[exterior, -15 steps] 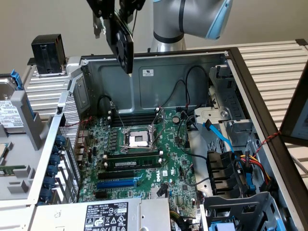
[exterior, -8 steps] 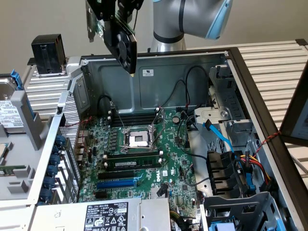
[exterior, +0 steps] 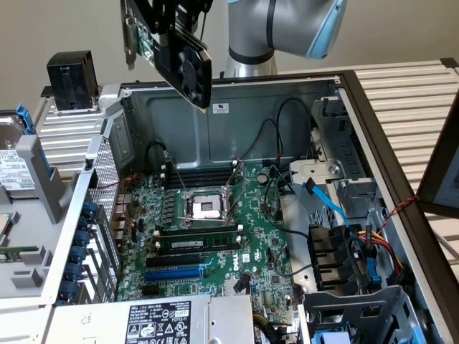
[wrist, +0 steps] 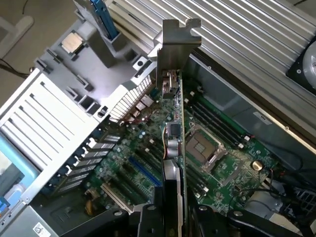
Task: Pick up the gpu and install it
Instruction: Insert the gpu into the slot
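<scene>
The gpu (exterior: pixel 183 64), a small green card with a black fan shroud and a metal end bracket, hangs tilted in the air above the back left of the open computer case. My gripper (exterior: pixel 171 18) is shut on it from above. In the wrist view the gpu (wrist: pixel 174 133) is edge-on, its bracket (wrist: pixel 176 44) pointing away, with my gripper (wrist: pixel 175 219) clamped on its near end. Below lies the large green motherboard (exterior: pixel 215 229) with a blue expansion slot (exterior: pixel 176 273), seen in the wrist view as the blue slot (wrist: pixel 146 174). The card is well clear of the board.
An open CPU socket (exterior: pixel 203 208) and a seated RAM stick (exterior: pixel 197 244) sit mid-board. The power supply (exterior: pixel 165 319) is at the front and a drive cage (exterior: pixel 358 308) with coloured cables at the exterior view's right. A hard drive (exterior: pixel 11 168) and a black block (exterior: pixel 72 79) lie outside on the left.
</scene>
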You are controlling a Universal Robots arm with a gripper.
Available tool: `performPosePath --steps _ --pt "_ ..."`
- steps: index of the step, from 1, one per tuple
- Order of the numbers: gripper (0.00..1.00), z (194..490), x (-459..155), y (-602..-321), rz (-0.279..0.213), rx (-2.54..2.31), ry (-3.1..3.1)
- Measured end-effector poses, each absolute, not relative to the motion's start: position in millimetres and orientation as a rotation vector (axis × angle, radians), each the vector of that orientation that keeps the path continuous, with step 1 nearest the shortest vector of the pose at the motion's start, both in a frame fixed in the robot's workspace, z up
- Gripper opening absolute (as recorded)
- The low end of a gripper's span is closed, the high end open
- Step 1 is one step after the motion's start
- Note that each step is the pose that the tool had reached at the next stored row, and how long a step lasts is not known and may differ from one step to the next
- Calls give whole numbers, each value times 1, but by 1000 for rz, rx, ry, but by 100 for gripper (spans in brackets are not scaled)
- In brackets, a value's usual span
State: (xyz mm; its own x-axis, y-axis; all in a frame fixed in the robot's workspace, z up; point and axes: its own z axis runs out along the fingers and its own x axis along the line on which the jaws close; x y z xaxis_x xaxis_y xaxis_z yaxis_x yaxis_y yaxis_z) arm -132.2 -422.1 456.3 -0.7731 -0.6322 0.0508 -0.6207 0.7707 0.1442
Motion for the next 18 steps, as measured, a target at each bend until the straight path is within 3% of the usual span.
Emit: performPosePath --steps 8,18 --pt "28 456 -132 -422 -240 1185 -2815" --pt "28 454 -132 -422 -222 1439 -2708"
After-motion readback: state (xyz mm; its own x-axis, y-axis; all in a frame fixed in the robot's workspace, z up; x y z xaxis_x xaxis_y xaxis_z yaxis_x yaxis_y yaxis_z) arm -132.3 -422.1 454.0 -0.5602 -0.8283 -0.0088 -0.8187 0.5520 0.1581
